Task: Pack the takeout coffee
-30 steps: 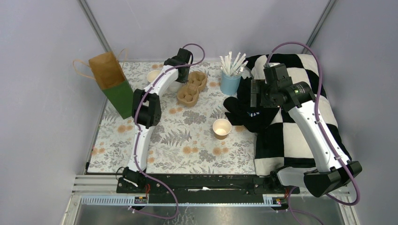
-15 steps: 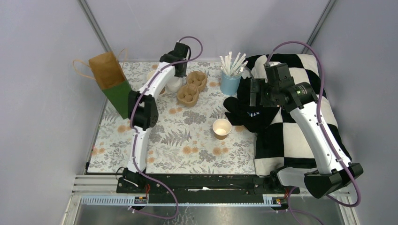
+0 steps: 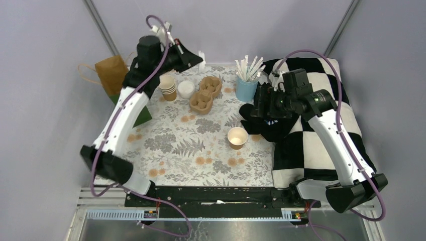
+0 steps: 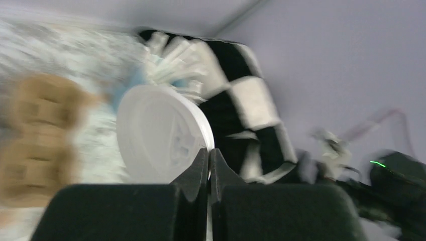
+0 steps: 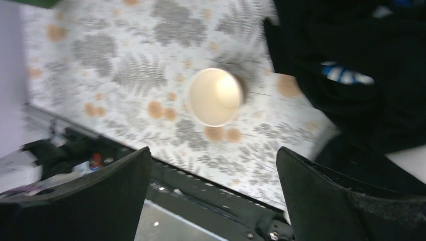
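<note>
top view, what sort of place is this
Probably a robot test booth staged as a takeout coffee counter: two arms bolted to a rail, bare grey walls, plus a cup, carrier and straws.

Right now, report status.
Left gripper shut on white lid, aloft. Right gripper open, clear of unlidded paper cup. Black cloth beside cup.

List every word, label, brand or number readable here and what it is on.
None can be read.
The white lid in the left gripper bears raised marks, too blurred to read.
A blue-and-white patch on the black cloth may be a label, also too blurred.
</note>
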`<state>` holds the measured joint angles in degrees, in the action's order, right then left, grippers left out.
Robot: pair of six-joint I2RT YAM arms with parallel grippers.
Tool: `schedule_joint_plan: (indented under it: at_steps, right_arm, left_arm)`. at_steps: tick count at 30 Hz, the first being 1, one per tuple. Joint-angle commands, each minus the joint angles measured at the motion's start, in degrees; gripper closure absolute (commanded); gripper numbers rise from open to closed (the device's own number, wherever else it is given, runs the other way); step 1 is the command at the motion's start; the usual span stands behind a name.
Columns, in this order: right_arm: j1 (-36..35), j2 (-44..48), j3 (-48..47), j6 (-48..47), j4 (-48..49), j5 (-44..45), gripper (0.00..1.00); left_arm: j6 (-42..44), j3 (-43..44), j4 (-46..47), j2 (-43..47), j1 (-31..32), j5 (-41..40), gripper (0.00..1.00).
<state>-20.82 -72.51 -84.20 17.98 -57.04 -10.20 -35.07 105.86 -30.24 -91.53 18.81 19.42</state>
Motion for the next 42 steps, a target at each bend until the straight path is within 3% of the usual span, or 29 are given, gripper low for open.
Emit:
schedule_joint_plan:
  at_steps: [1,4,6,15,27,42]
  right_arm:
    - [0.2,1.2,0.4,4.7,11.1,-18.3,0.00]
    - [0.2,3.0,3.4,10.7,21.6,-25.5,0.00]
    - [0.2,3.5,5.2,15.2,29.2,-29.2,0.00]
    - [0.2,2.3,7.5,20.5,37.9,-34.0,0.00]
    - [0.2,2.9,3.8,14.0,27.8,-24.6,0.00]
    - [0.2,1.8,5.5,16.6,36.8,-29.9,0.00]
  left_arm:
    - [-35.4,-25.1,43.9,7.9,-0.6,23.1,1.00]
    - [-54.1,-38.6,70.0,11.3,0.4,24.5,1.00]
    - [-58.0,-42.7,75.2,12.4,2.6,24.0,1.00]
    - [-57.4,-47.8,74.4,14.2,11.2,20.3,1.00]
    - [-56.4,-48.0,71.9,13.4,11.9,20.2,1.00]
    - [-56.1,-48.0,70.7,12.3,12.6,21.3,1.00]
